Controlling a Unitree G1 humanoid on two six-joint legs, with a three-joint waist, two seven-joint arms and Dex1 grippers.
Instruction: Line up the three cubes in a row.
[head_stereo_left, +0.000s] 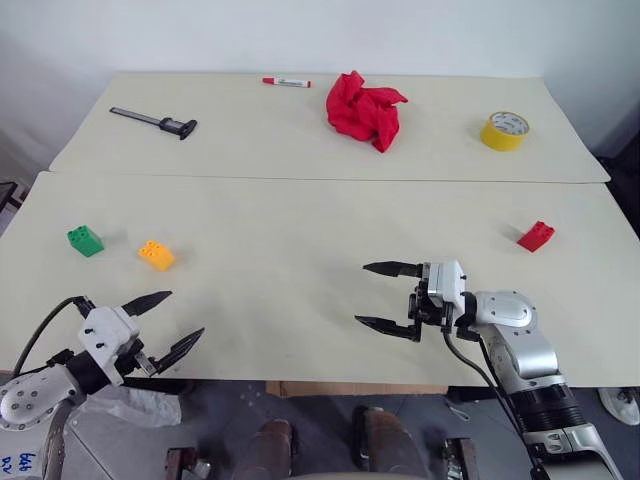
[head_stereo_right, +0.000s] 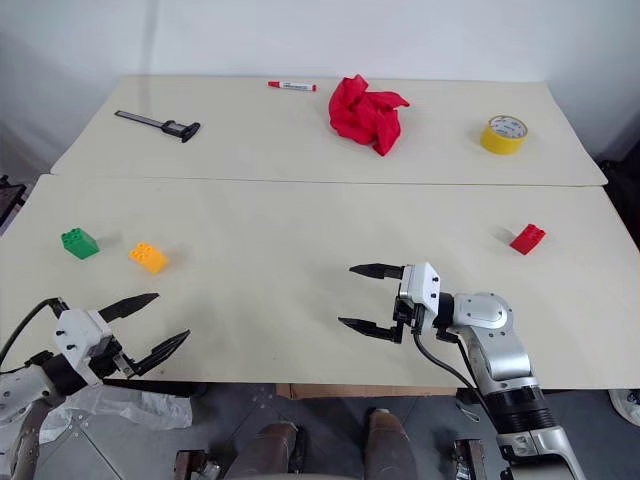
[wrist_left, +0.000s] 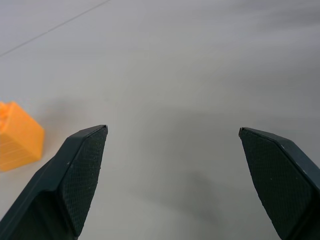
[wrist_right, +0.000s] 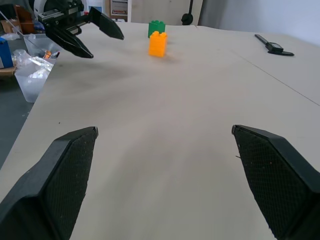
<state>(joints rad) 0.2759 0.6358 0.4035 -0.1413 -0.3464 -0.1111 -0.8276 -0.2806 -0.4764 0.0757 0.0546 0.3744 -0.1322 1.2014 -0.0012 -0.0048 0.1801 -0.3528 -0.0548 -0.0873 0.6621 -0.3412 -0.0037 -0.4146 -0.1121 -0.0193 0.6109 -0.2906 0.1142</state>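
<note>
Three small studded plastic bricks on the near table (head_stereo_left: 300, 225), not in a row: green brick (head_stereo_left: 85, 240) and yellow-orange brick (head_stereo_left: 156, 255) sit close together but apart on my left side, red brick (head_stereo_left: 536, 236) is well apart from them near the right edge. Wide bare tabletop between the pair and the red one, plenty of room to move. My left gripper (head_stereo_left: 170, 322) hangs over the near table edge, short of the yellow-orange brick, black fingers spread wide and holding nothing; in its wrist view that brick (wrist_left: 17, 136) sits just outside one fingertip, not between them. My right gripper (head_stereo_left: 385, 296) is over the near-middle of the table, pointing toward my left, fingers also spread wide and empty, red brick behind it off to the right. Seam between the near table and the far table (head_stereo_left: 250, 130) runs straight across. Far table carries a black caliper (head_stereo_left: 155, 120), a red-and-white marker pen (head_stereo_left: 286, 82), a crumpled red cloth (head_stereo_left: 365, 110) and a yellow tape roll (head_stereo_left: 505, 130), all well away from the bricks.
</note>
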